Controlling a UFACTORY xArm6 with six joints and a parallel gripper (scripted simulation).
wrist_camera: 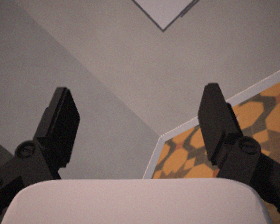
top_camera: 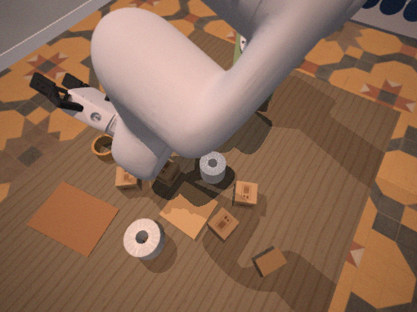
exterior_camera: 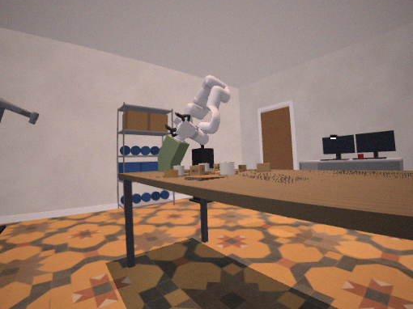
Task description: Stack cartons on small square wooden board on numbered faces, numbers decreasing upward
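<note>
Four small cube cartons stand on the wooden table in the top view: one at the left [top_camera: 127, 177], one in the arm's shadow and partly hidden by it [top_camera: 168, 171], one at the right [top_camera: 245, 193] and one beside the board [top_camera: 223, 223]. The small square wooden board [top_camera: 188, 215] lies between them with nothing on it. My gripper [top_camera: 53, 86] is open and empty, raised high beyond the table's far left edge and pointing away from the table. In the wrist view the gripper [wrist_camera: 140, 110] faces only the wall and floor. It also shows in the exterior view [exterior_camera: 174, 124].
A larger orange board [top_camera: 73, 217] lies at the left. Two white rolls [top_camera: 143, 238] [top_camera: 212, 167], an orange ring-shaped bowl [top_camera: 102, 145] and a flat brown block [top_camera: 269, 261] are on the table. The big arm link [top_camera: 176, 81] hides the table's back.
</note>
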